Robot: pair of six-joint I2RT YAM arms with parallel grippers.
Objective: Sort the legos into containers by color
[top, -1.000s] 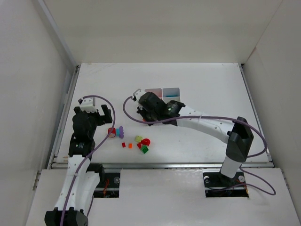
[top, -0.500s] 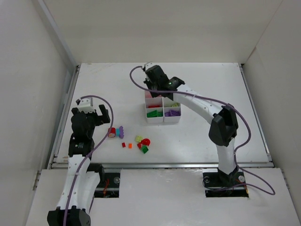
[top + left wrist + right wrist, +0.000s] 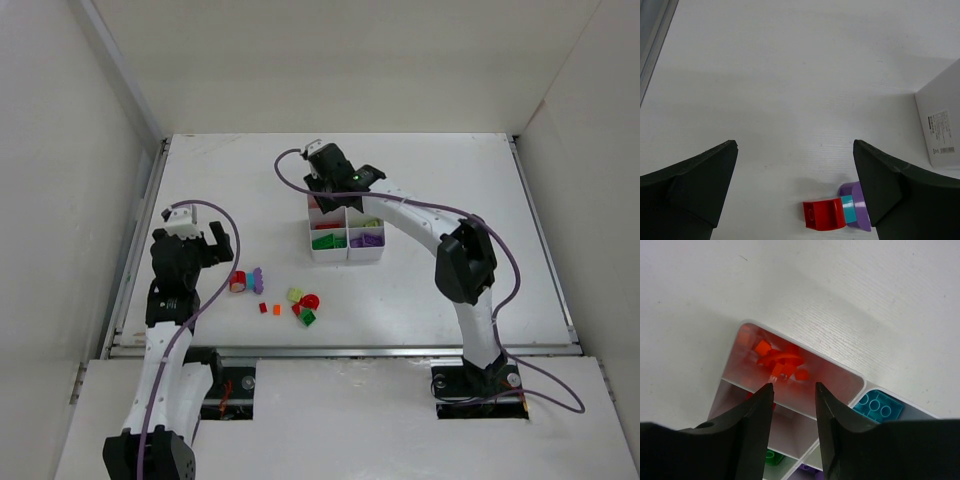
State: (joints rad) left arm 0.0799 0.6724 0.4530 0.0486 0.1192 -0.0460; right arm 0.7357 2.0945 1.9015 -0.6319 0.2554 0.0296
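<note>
The white six-compartment tray [image 3: 347,257] sits mid-table with sorted legos inside. My right gripper [image 3: 328,200] hovers over its far-left compartment. In the right wrist view this gripper [image 3: 794,387] is open and empty, just above the orange pieces [image 3: 780,360]. A cyan brick [image 3: 879,406] lies in the neighbouring compartment, and a green one [image 3: 771,457] lies closer in. Loose legos lie near the front: a joined red brick [image 3: 824,215], cyan bit [image 3: 848,209] and purple piece [image 3: 860,210]. My left gripper [image 3: 795,147] is open wide above them, holding nothing.
More loose pieces lie nearer the front edge: a yellow-green one [image 3: 295,296], a red one [image 3: 311,301], a green one [image 3: 307,317], a tiny orange one [image 3: 276,309] and a tiny red one [image 3: 263,308]. White walls enclose the table on three sides.
My right gripper swung from over the tray's near side to its far-left compartment and its jaws opened. The left arm barely shifted.
</note>
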